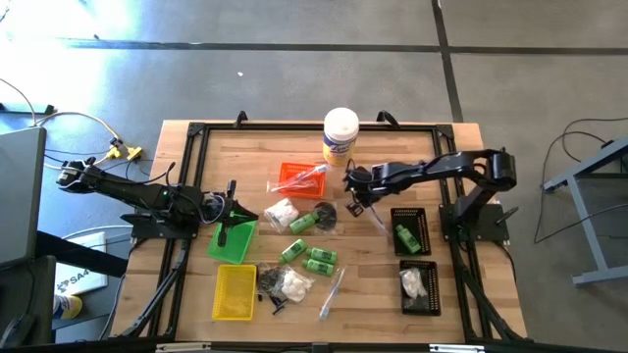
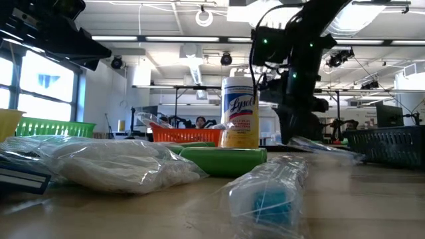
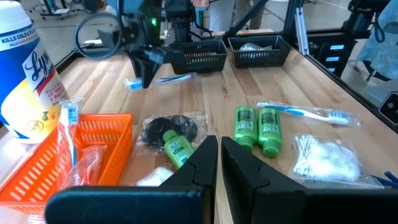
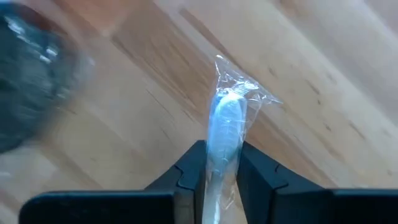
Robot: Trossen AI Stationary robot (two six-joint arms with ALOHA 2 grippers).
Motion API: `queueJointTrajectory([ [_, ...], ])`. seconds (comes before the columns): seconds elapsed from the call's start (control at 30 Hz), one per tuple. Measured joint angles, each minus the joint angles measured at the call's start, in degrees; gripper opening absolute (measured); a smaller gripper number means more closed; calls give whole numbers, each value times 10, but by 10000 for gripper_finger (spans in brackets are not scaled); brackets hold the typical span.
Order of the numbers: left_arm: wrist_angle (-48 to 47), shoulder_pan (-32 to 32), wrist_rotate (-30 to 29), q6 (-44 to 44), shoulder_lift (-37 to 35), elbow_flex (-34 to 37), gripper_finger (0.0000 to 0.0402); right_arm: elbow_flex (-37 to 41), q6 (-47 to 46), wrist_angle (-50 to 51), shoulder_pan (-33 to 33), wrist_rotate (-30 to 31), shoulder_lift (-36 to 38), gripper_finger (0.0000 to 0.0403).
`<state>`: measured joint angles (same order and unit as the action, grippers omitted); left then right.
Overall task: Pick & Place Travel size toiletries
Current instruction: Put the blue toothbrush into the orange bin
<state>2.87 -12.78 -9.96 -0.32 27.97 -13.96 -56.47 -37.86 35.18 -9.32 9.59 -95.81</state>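
Note:
My right gripper [image 1: 356, 199] hangs over the table's middle, right of the orange tray [image 1: 299, 178], shut on a clear-wrapped toothbrush [image 4: 225, 121]. My left gripper [image 1: 229, 210] waits shut above the green tray [image 1: 232, 242]. Loose on the wood lie green bottles [image 1: 302, 224] [image 1: 321, 260], bagged white cotton [image 1: 282, 213] [image 1: 292, 284], a black piece in a bag [image 3: 169, 129] and another wrapped toothbrush [image 1: 332, 292]. One black tray [image 1: 409, 230] holds a green bottle, the other [image 1: 419, 287] a white bag. My right gripper pinches the wrapped toothbrush between its two fingers, close to the head end [image 4: 224, 146], which sticks out past the fingertips. The fingers come from above, slanting steeply down. The handle [image 3: 180, 77] runs off toward the black trays; whether its far end touches the table I cannot tell.
A white canister with a yellow label [image 1: 340, 135] stands at the far edge behind the orange tray, which holds a toothbrush [image 3: 69, 134]. A yellow tray [image 1: 235, 291] sits near the front left. Bare wood lies between my right gripper and the black trays.

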Motion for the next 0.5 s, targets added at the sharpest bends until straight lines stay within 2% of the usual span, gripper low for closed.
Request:
queueJointTrajectory([
  [0.23, 0, 0, 0, 0, 0, 0, 19, -2, 22, -34, 4, -1, 18, 64],
  [0.5, 0, 0, 0, 0, 0, 0, 19, -2, 62, -85, 5, -46, 19, 64],
])
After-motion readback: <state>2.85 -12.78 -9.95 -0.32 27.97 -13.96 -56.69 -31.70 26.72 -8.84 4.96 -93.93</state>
